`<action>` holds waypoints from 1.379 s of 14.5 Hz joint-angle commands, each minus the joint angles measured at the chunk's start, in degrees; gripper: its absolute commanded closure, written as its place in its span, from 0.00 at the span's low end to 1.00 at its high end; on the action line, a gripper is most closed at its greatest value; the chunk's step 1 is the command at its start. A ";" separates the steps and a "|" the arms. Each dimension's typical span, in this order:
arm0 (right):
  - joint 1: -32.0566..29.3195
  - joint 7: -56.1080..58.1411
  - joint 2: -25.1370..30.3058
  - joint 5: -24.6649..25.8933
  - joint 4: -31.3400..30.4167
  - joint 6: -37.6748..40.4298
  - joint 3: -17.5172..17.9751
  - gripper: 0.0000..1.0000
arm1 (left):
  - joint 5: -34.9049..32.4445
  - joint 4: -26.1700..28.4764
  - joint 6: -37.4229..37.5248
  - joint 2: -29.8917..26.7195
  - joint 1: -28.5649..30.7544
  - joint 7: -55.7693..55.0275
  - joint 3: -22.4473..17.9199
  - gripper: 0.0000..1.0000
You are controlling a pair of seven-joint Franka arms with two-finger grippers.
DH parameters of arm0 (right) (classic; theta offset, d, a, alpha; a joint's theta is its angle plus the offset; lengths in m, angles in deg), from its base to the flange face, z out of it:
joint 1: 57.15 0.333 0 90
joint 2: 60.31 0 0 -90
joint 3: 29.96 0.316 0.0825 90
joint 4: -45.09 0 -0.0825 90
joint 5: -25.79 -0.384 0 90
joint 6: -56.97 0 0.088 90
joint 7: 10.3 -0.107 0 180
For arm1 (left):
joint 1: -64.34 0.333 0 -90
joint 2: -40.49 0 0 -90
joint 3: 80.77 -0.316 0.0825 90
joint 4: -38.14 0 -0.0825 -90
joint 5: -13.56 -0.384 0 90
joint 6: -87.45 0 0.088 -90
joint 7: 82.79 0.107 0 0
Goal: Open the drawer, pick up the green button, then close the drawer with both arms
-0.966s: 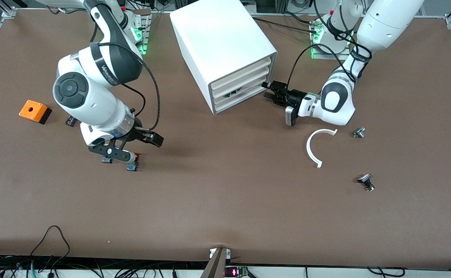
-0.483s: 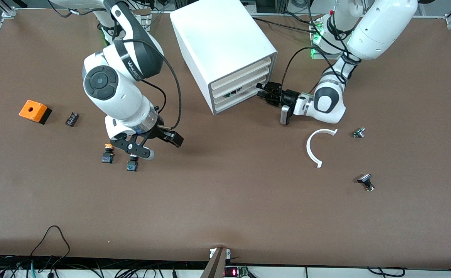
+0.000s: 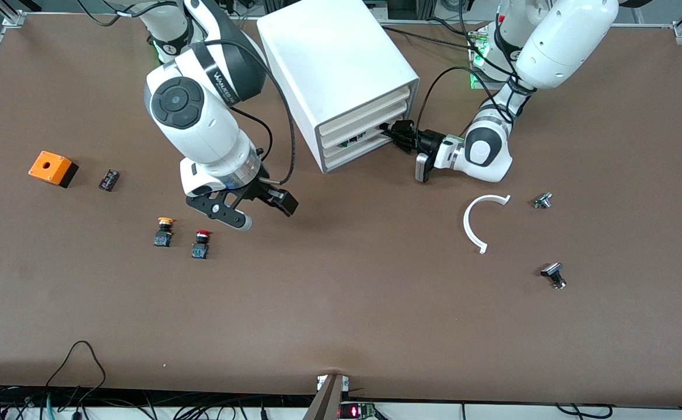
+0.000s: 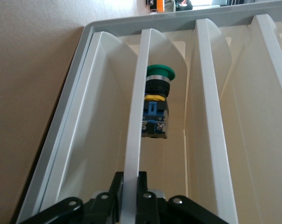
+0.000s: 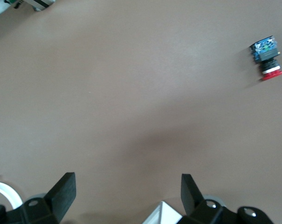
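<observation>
the left wrist view shows the button (image 4: 155, 105) inside a drawer (image 4: 131, 140) of the white cabinet (image 3: 341, 76), its long axis along the drawer, green cap toward twelve o'clock. the right gripper (image 3: 246, 208) hangs over bare table (image 3: 341, 303), fingers spread wide, holding nothing. the left gripper (image 3: 392, 133) is clenched on the drawer's front lip.

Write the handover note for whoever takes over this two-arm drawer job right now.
Left gripper: jaws shut on the front edge of a drawer in the white plastic drawer cabinet.
Right gripper: jaws open, empty, over bare table beside the cabinet.
Green-capped push button: inside that drawer.
Done: drawer gripped.
Left: pull it open, take the button, close the drawer.
</observation>
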 commanded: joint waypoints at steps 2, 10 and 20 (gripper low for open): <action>1.95 -2.93 -2.28 -0.49 5.26 -0.69 -0.37 0.00 | 1.43 0.29 -0.90 -0.54 0.24 0.33 -0.58 1.00; 4.41 -5.30 -2.45 0.04 5.17 -7.89 -0.46 0.00 | -5.93 -9.90 -1.95 0.07 0.33 -11.52 -7.96 1.00; 13.45 -19.53 -8.69 0.66 6.05 -14.32 -0.63 0.00 | -20.06 -15.61 -0.82 -6.93 4.02 -30.37 -8.59 0.00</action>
